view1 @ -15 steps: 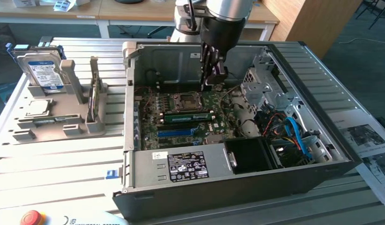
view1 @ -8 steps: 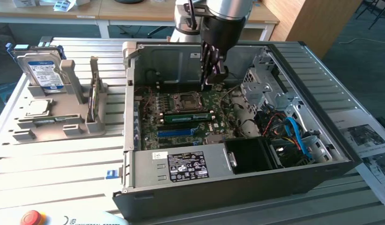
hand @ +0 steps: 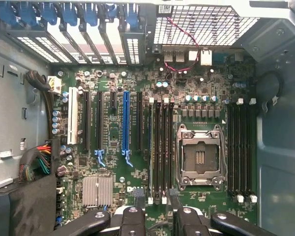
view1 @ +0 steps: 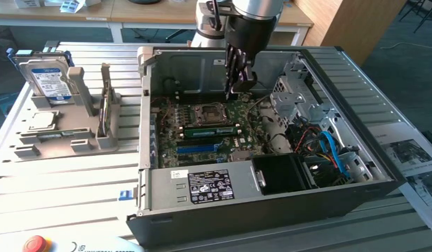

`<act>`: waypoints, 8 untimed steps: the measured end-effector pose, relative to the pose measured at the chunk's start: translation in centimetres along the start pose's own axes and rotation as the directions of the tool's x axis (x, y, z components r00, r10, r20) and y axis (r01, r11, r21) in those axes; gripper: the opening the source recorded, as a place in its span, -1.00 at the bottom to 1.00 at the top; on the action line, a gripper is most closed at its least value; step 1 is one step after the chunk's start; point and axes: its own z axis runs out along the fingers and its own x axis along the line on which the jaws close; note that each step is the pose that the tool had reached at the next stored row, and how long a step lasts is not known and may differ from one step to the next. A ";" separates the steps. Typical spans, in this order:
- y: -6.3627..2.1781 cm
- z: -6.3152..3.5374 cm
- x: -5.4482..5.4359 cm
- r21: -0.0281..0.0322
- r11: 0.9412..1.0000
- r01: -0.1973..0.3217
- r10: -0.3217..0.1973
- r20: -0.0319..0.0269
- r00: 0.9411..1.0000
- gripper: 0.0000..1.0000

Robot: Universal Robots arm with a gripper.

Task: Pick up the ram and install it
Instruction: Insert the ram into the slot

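Hand (view1: 237, 93) apart over motherboard (hand: 214, 201); ram (view1: 210, 132) seemingly seated in a slot.

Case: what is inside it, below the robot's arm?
A motherboard with a CPU socket, a green ram beside it, a blue slot and cables. The power supply covers whatever lies under it.

Wooden desks (view1: 167, 14) stand behind a slatted metal table (view1: 62, 178); grey floor (view1: 405, 44).
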 end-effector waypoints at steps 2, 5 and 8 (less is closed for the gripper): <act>0.00 -0.04 0.0 0.000 1.000 0.000 0.000 0.000 1.000 -0.38; 0.01 -0.15 0.0 0.000 1.000 0.000 0.000 0.001 1.000 -0.38; 0.01 -0.28 0.0 0.001 1.000 0.000 0.000 0.001 1.000 -0.38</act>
